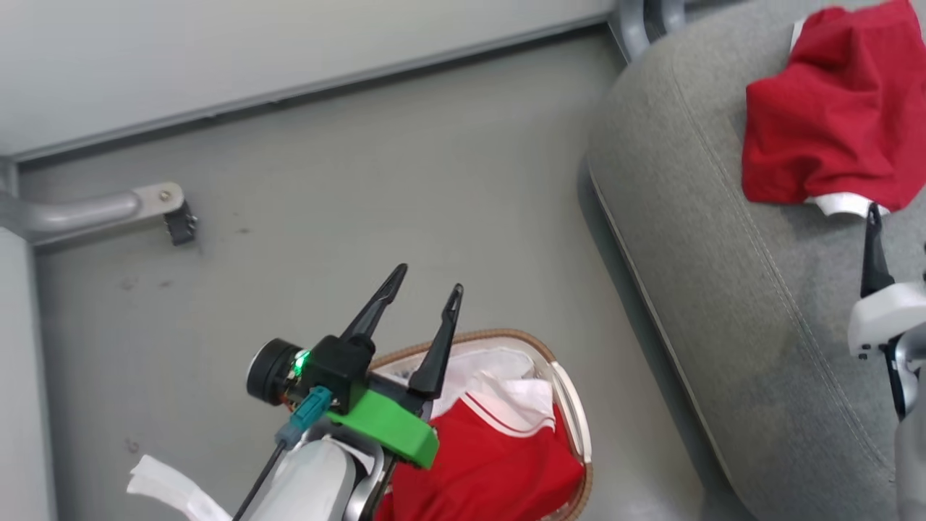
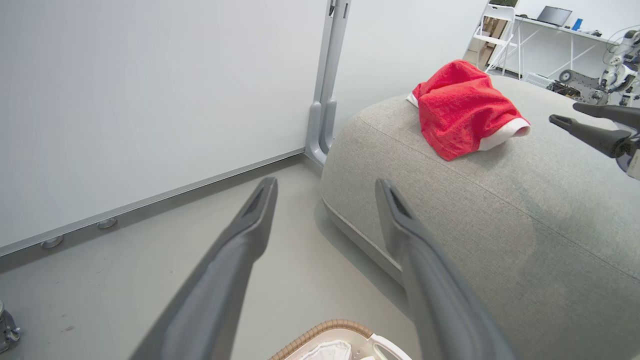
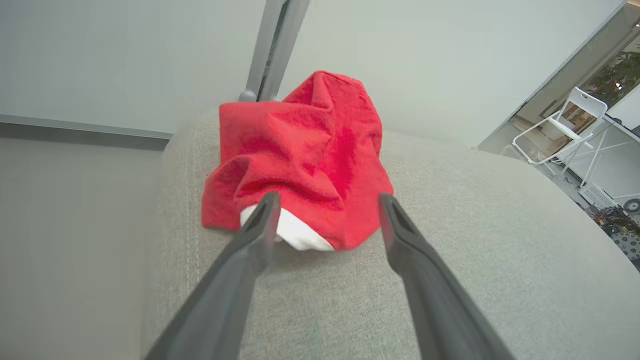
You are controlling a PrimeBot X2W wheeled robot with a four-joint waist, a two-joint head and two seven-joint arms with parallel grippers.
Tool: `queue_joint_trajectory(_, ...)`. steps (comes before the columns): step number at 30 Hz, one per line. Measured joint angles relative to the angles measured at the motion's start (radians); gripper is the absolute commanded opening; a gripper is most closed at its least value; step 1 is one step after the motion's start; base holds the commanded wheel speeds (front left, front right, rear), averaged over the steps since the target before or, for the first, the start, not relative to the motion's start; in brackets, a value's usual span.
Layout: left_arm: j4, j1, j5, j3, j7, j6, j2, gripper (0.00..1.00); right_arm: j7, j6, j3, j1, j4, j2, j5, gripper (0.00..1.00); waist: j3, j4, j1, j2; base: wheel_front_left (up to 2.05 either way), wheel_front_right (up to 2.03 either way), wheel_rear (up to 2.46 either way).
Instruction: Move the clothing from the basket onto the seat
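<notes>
Up on the large grey fabric-upholstered seat cushion [image 1: 723,289], a crumpled bright red garment [image 1: 832,123] lies lengthwise away from the right gripper [image 3: 327,200], its white-trimmed hem pointing back at the gripper, whose jaws are spread and empty. Down by the floor [image 1: 362,181], the left gripper [image 1: 428,278] hovers, jaws apart, over the rounded cream-white plastic basket [image 1: 575,412], with more red-and-white clothing [image 1: 492,470] bunched inside!

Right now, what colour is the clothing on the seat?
Red clothing, white-trimmed; right wrist view.
</notes>
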Motion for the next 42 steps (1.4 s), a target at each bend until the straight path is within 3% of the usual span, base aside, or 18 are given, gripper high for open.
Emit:
queue_joint_trajectory(6,-0.001,0.057,-0.009,0.094,0.000,0.000,-0.010,1.00,0.000,0.000,0.069,-0.025,-0.009,0.007,0.026,1.00,-0.081,0.048,0.0000,0.0000,0.00,0.00,0.00)
queue_joint_trajectory(19,0.005,0.170,0.015,0.282,0.000,0.024,-0.016,1.00,0.000,0.000,0.254,0.007,-0.068,0.099,0.135,1.00,-0.213,0.168,0.0000,0.0000,0.00,0.00,0.00)
queue_joint_trajectory(30,-0.004,0.240,-0.013,0.322,0.000,0.045,-0.017,1.00,0.000,0.000,0.398,0.146,-0.119,0.127,0.266,1.00,-0.270,0.232,0.0000,-0.0001,0.00,0.00,0.00)
queue_joint_trajectory(42,-0.023,0.303,-0.025,0.368,0.000,0.057,-0.018,1.00,0.000,0.000,0.412,0.302,-0.155,0.126,0.385,1.00,-0.297,0.224,0.0000,0.0000,0.00,0.00,0.00)
